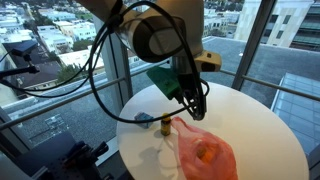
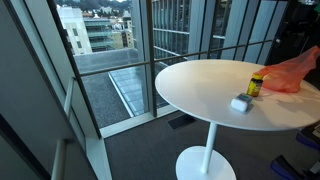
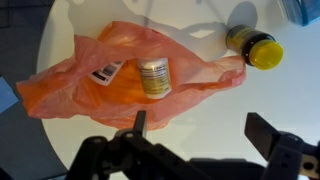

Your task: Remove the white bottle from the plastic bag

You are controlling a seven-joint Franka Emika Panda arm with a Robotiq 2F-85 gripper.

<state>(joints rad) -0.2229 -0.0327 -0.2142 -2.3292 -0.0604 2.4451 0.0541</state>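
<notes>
**Q:** Where is the white bottle?

**A:** In the wrist view, the white bottle [image 3: 153, 77] lies on its side in the middle of the orange plastic bag [image 3: 85, 85], with its pale label facing up. I cannot tell whether it is under the film or resting on top of it.

**Q:** What is around the bag?

**A:** The bag lies crumpled and puffed up on a round white table [image 3: 290, 100]. A dark bottle with a yellow cap [image 3: 255, 47] is just beside one end of the bag. In an exterior view, a small white object [image 2: 240, 102] sits near that dark bottle, apart from the bag.

**Q:** And the gripper?

**A:** The gripper [image 3: 195, 125] hangs above the bag's near edge. Its jaws are spread wide, with nothing between them and touching nothing.
</notes>
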